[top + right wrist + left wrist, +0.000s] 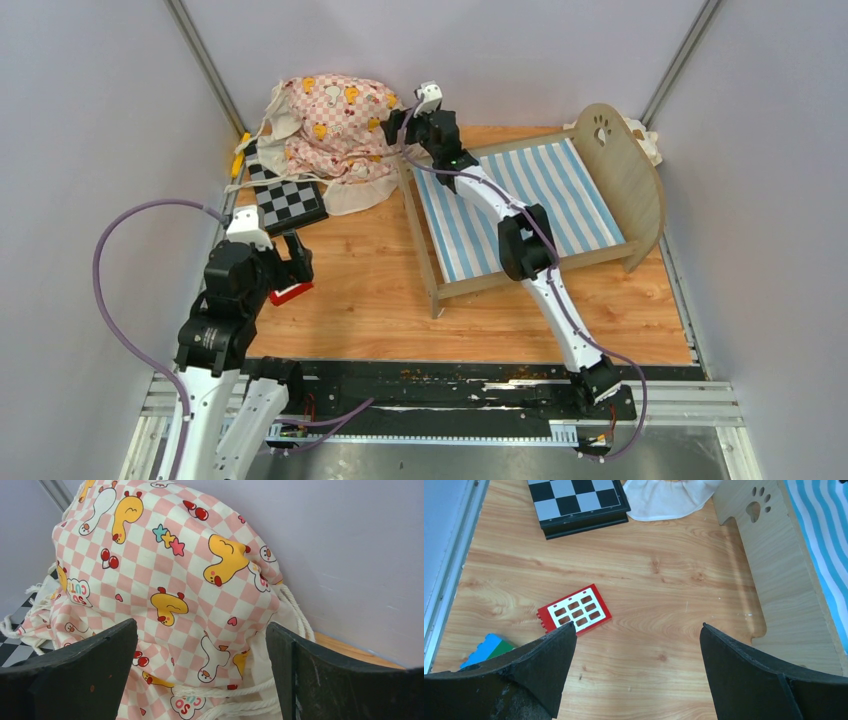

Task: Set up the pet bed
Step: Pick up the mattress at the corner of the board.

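Top external: right arm [497, 203] outstretched toward cushion [335, 125]

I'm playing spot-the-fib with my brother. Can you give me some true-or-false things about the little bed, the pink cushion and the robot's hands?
1. The pink checkered cushion lies on the pet bed. False: it is heaped beside the bed, at the far left, and the striped base has nothing lying on it.
2. Both hands are open. True: the left hand and the right hand hold nothing.
3. The left hand grips the red piece. False: that piece lies loose on the table.
4. The right hand faces the cushion. True.
5. The headboard has a paw-print cutout. True.
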Tool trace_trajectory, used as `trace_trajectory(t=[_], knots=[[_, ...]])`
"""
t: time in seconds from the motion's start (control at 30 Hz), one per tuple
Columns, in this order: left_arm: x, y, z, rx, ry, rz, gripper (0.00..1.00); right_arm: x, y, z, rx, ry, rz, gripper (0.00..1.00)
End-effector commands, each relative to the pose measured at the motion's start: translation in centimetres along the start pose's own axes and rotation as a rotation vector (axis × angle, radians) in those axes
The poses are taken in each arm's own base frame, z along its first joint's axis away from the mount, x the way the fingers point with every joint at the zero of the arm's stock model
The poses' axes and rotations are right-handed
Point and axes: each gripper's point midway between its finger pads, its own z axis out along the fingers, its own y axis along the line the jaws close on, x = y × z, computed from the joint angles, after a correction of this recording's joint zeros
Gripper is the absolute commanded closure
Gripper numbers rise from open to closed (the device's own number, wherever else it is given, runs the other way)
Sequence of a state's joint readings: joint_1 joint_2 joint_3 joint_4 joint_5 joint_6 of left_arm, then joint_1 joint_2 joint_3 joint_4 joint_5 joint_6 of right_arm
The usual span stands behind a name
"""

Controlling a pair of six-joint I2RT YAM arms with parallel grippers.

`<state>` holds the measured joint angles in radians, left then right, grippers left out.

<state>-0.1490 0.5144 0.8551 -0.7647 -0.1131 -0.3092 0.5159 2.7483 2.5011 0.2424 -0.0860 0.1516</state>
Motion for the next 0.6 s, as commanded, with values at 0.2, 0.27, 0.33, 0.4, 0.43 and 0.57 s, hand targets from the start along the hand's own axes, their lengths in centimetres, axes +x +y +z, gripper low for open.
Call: trace_trajectory(t=[0.2,0.27,0.33,0.4,0.43,0.57], knots=[[-5.6,-2.1,2.7,0.009,-0.014,-0.06,0.0,-23.1,4.6,-9.5,-0.019,-0.257,-0.082,0.01],[-7.4,-3.0,4.0,0.02,-0.023,-0.092,0.0,-24.4,5.2,-12.8,-0.006,-0.243,-0.08,0.02],[-8.7,-4.0,5.7,0.039,-0.032,-0.129,0.0,-25.1,5.4,-16.4,0.02,-0.215,-0.075,0.02],[-9.9,-4.8,7.7,0.049,-0.05,-0.167,0.0,-25.0,5.5,-19.7,0.043,-0.174,-0.049,0.02],[-10.4,-5.1,8.8,0.05,-0.054,-0.184,0.0,-24.7,5.6,-21.5,0.048,-0.15,-0.037,0.02],[-12.3,-6.4,13.2,0.063,-0.082,-0.233,0.0,-23.1,6.0,-27.8,0.073,-0.096,0.022,0.03]])
